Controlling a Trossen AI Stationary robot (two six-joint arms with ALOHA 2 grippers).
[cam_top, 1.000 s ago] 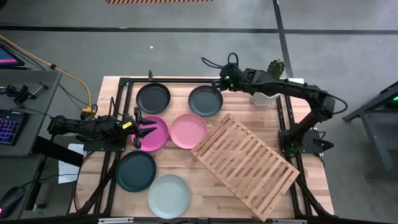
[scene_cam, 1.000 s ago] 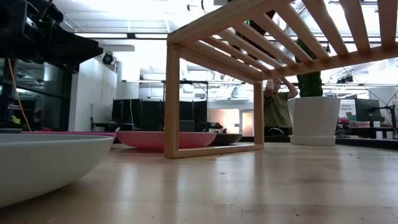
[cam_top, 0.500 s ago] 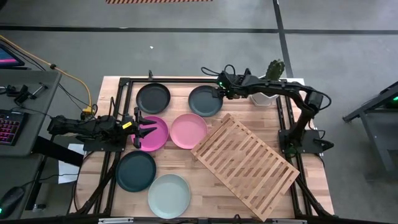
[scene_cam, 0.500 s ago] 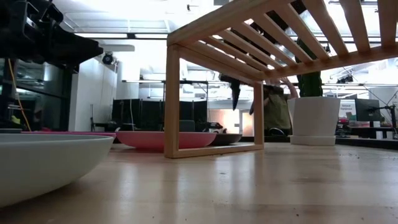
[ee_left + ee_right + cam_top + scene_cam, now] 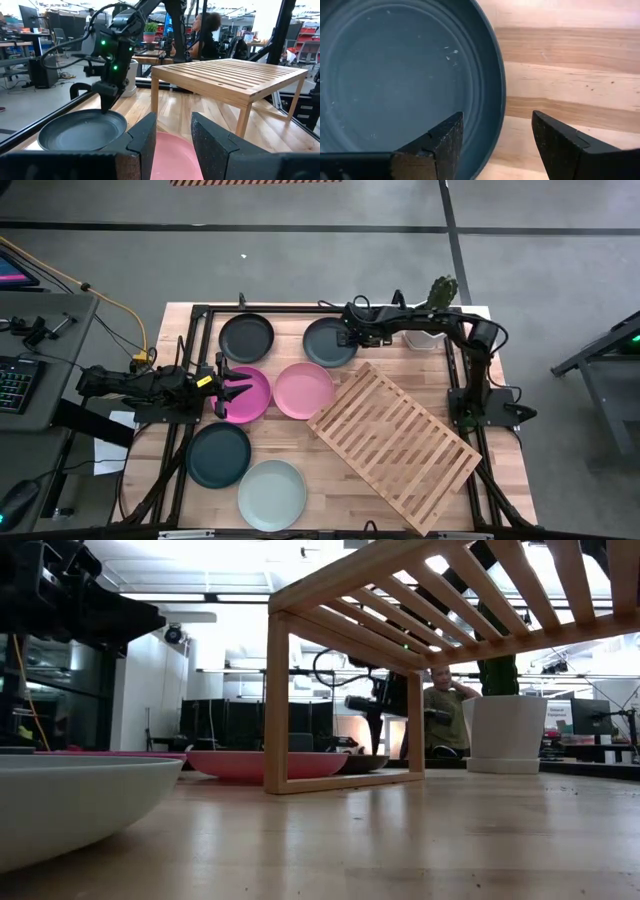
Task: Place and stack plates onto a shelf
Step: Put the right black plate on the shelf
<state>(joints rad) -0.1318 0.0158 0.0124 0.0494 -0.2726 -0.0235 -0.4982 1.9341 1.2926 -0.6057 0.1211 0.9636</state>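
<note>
Overhead, your right gripper (image 5: 347, 337) sits at the dark grey plate (image 5: 327, 342) near the desk's far edge, shelf (image 5: 393, 445) toward the right edge; left gripper (image 5: 232, 385) over the magenta plate (image 5: 250, 394). Right wrist: fingers (image 5: 440, 142) spread, straddling that plate's rim, nothing pinched. Left wrist: fingers (image 5: 145, 142) parted, empty

Pale mint plate (image 5: 70, 805) cut off at lower left of the low view; shelf (image 5: 440, 600) cropped at top and right. Dark grey plate (image 5: 405, 85) cut by the right wrist view's left and top edges. Person (image 5: 445, 720) behind the shelf leg, blurred
</note>
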